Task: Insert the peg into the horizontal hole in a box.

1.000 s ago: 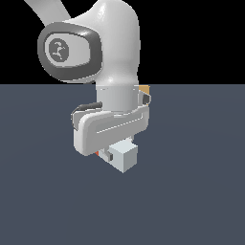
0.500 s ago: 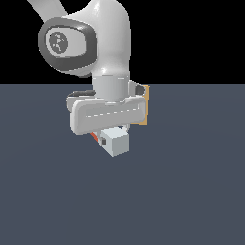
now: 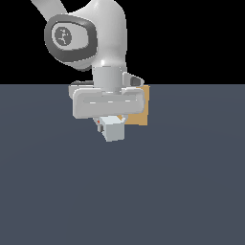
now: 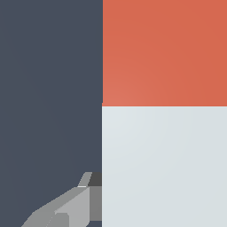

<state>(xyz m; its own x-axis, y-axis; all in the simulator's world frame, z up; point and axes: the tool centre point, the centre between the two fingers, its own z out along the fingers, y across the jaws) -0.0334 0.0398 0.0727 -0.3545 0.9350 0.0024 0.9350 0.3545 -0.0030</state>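
My gripper (image 3: 111, 122) is shut on the peg (image 3: 114, 130), which points its pale grey-white end at the exterior camera; a sliver of the red-orange half (image 3: 99, 123) shows behind it. The tan box (image 3: 141, 113) stands just beyond the hand, on the exterior view's right, mostly covered by the hand. Its hole is hidden. In the wrist view the peg fills one side, with the red-orange half (image 4: 164, 53) meeting the pale half (image 4: 164, 164). One grey finger (image 4: 73, 208) presses against the pale half.
A flat dark grey-blue floor (image 3: 191, 191) spreads all around, with black background above it. The arm's white links (image 3: 103, 33) rise over the hand and box.
The hand has turned to face the exterior camera squarely. It carried the peg upward in that view and slightly left, closer to the box. More of the box now shows beside the hand.
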